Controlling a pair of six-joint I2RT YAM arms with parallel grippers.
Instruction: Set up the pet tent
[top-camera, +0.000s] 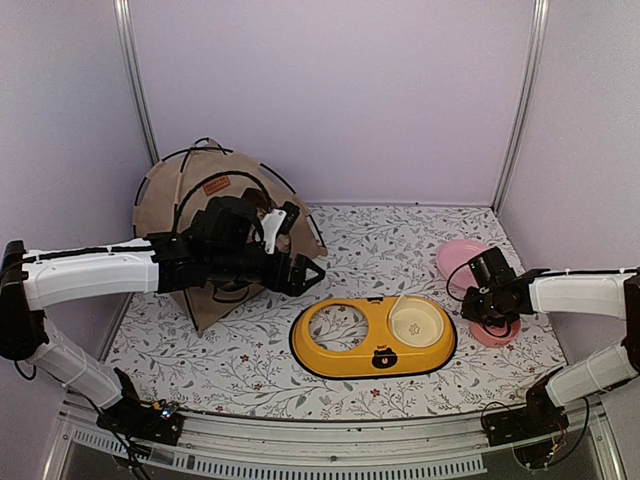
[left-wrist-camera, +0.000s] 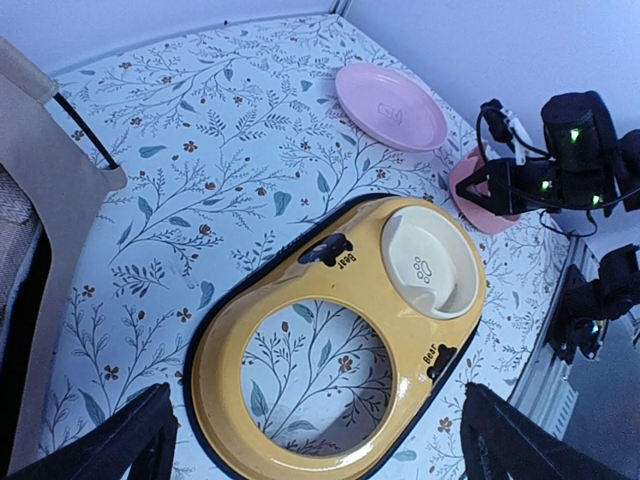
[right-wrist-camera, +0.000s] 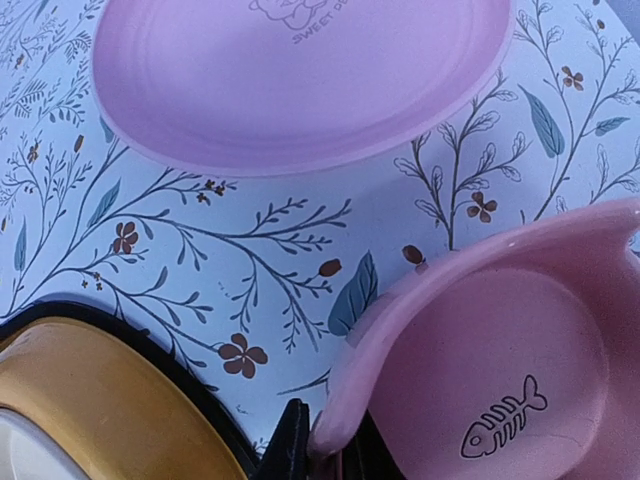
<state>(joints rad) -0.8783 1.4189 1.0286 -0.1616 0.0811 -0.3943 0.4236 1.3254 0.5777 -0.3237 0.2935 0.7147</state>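
We see pet tent (top-camera: 215, 195) at far left of counter (top-camera: 400, 240), by back wall, our left arm across its front. Left fingers (left-wrist-camera: 120, 445) spread wide, holding nothing, above yellow tray (left-wrist-camera: 380, 290). Right fingers (right-wrist-camera: 292, 450) pinch rim of pink bowl (right-wrist-camera: 480, 380), near pink plate (right-wrist-camera: 300, 70).

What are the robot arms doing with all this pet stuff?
The tent sits at the back left and looks popped up. The left end effector hovers open just in front of it, holding nothing. On the other side, the right end effector pinches the rim of a pink bowl next to the yellow tray.
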